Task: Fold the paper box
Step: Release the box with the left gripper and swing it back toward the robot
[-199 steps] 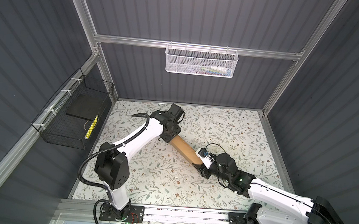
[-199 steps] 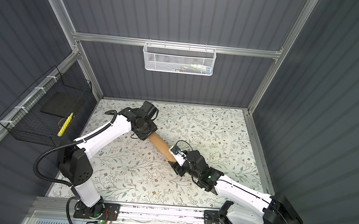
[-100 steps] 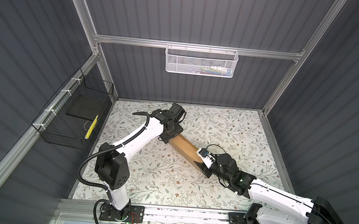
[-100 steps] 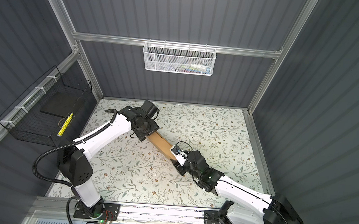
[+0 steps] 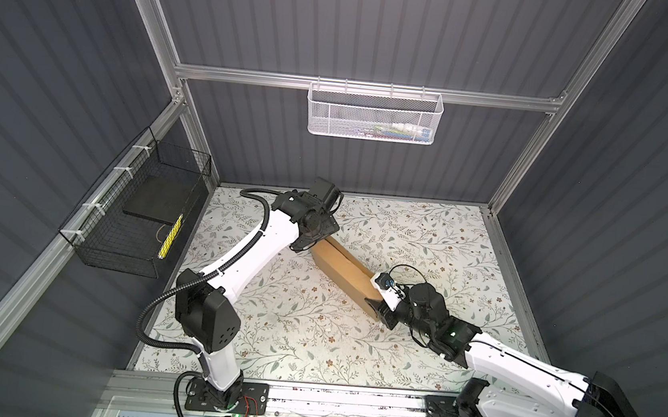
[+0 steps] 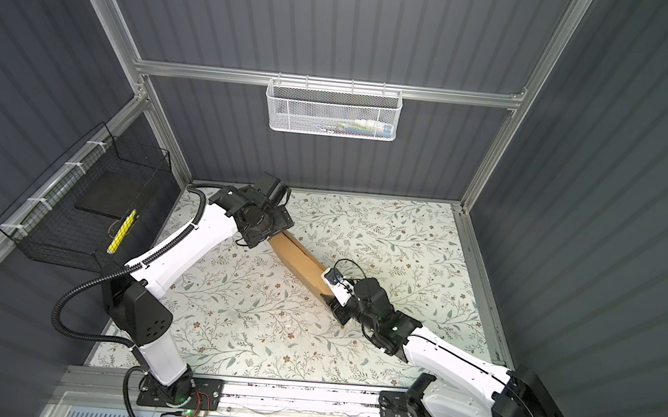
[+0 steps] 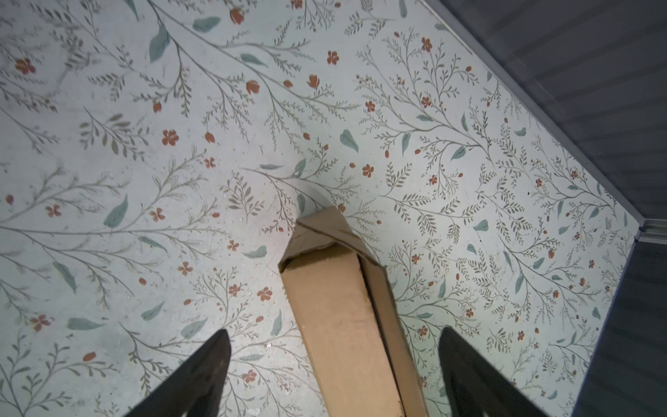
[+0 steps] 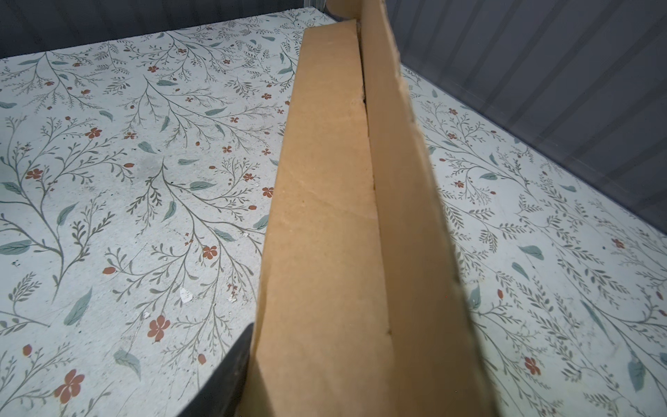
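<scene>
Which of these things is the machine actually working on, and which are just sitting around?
Part of the job:
- cardboard box
- right claw, gripping it
- left claw, open astride it

Just lying about:
- black wire basket
- white mesh basket

The left gripper [image 7: 335, 331] opened its jaws wide and let go of the paper box [image 5: 344, 270]. The box turned a little, mid-frame.

Top views overhead; wrist views share paper box [image 7: 335, 325].
</scene>
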Controlling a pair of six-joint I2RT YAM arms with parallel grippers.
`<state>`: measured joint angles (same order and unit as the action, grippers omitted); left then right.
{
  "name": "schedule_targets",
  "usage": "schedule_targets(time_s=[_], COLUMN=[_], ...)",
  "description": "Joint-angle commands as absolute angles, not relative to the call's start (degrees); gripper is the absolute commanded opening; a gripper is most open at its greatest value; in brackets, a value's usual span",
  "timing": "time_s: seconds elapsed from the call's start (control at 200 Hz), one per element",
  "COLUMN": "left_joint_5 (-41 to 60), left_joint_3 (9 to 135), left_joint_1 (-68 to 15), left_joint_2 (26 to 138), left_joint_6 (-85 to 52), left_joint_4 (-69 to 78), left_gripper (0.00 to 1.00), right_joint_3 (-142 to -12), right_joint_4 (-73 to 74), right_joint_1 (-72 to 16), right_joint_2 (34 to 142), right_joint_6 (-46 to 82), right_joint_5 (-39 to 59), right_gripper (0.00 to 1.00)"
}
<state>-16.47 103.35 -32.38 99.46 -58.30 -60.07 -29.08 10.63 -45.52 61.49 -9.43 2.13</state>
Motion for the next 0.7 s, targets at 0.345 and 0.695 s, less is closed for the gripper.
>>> schedule_targets(time_s=[0.345,0.695], left_joint_5=[-16.43,-4.97], left_joint_3=[100.37,90.51], left_joint_1=[-24.76,-22.15], left_joint_2=[83.87,75.67], left_joint_6=[-22.65,-14.07], left_joint_4=[-43.95,-50.65], left_gripper=[0.88,0.79], right_joint_3=[-34.44,-36.38], right_joint_4=[6.71,6.62], right_joint_1=[-40.11,-38.88], right_joint_2=[61.98,66.24], right_joint_6=[-8.69,-9.24], right_joint_5=[23.27,32.25], right_gripper=[0.45,0.45])
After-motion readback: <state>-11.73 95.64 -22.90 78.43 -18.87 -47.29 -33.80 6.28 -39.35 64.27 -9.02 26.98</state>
